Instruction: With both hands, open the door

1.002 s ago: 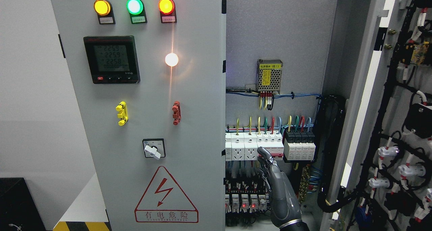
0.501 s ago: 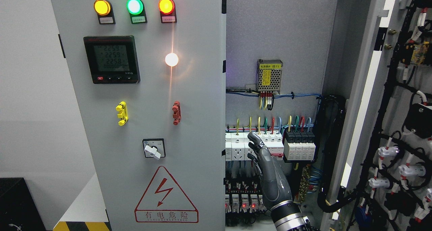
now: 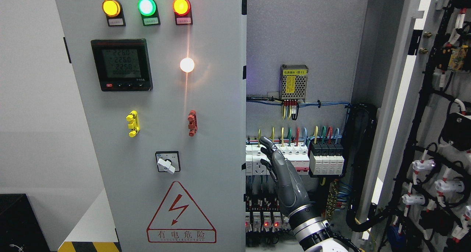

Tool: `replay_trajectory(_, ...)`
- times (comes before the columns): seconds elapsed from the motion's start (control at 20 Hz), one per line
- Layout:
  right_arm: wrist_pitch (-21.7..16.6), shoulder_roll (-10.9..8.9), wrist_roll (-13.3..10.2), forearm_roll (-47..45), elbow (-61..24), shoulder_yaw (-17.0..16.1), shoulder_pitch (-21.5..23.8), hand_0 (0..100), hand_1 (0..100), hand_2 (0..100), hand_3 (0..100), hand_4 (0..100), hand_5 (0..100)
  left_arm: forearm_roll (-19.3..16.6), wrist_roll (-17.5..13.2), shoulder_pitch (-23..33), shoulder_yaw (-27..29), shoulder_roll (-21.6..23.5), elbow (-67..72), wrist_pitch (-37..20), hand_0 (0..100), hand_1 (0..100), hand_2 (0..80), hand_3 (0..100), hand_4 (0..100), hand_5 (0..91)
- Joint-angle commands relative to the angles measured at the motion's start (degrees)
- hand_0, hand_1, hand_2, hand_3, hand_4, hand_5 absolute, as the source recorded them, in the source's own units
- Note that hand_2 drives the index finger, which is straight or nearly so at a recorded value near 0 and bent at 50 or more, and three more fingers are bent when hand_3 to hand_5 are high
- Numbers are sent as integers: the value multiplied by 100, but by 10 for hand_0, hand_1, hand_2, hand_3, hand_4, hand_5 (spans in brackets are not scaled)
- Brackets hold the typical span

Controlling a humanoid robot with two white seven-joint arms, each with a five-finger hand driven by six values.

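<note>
One of the two cabinet doors, the right door (image 3: pixel 438 134), is seen swung wide, its wired inner face turned toward the camera well to the right of the fingers, so that half of the task can be judged done. What is left is the left door (image 3: pixel 162 134), which is seen closed and flush, its free edge lying just to the left of the fingers. Only one hand is in view: the right hand (image 3: pixel 283 174), whose arm comes in from the lower right, is held upright inside the opening in front of the white breakers (image 3: pixel 290 158). Its fingers (image 3: pixel 268 144) are extended and slightly parted, clamped on nothing, with the tips pointed up and leftward toward the closed door's edge but apart from it. Whether they touch the breakers behind cannot be told. The left hand is not seen at all. Above the fingers the perforated power supply (image 3: pixel 293 82) is mounted; to their left, on the closed door's face, the rotary switch (image 3: pixel 167 162) and warning triangle (image 3: pixel 181 212) are found. By this judgement, an inside grip on that edge has yet to be made.
</note>
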Motion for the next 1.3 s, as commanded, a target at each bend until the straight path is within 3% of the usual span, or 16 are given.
replay_trajectory(0.0,1,2,11,-251,664,-13,-286,192,0,0,0,0,0,0,-1,176,0,-1,-1,-2,0,0,0,0,0,0)
replay_trajectory(0.3,9,-76,28,-736,735,-4,-401,192,0,0,0,0,0,0,-1,176,0,-1,-1,-2,0,0,0,0,0,0)
replay_trajectory(0.5,1,-121,229,-754,805,-13,-497,192,0,0,0,0,0,0,-1,176,0,-1,-1,-2,0,0,0,0,0,0)
replay_trajectory(1.0,1,-182,432,-1061,1007,-198,-603,192,0,0,0,0,0,0,-1,176,0,-1,8,-2,0,0,0,0,0,0)
replay_trajectory(1.15,1,-191,766,-1061,1034,-215,-629,192,0,0,0,0,0,0,-1,176,0,-1,-1,-2,0,0,0,0,0,0)
replay_trajectory(1.25,1,-182,793,-1061,1043,-277,-638,192,0,0,0,0,0,0,-1,185,0,-1,-1,-2,0,0,0,0,0,0)
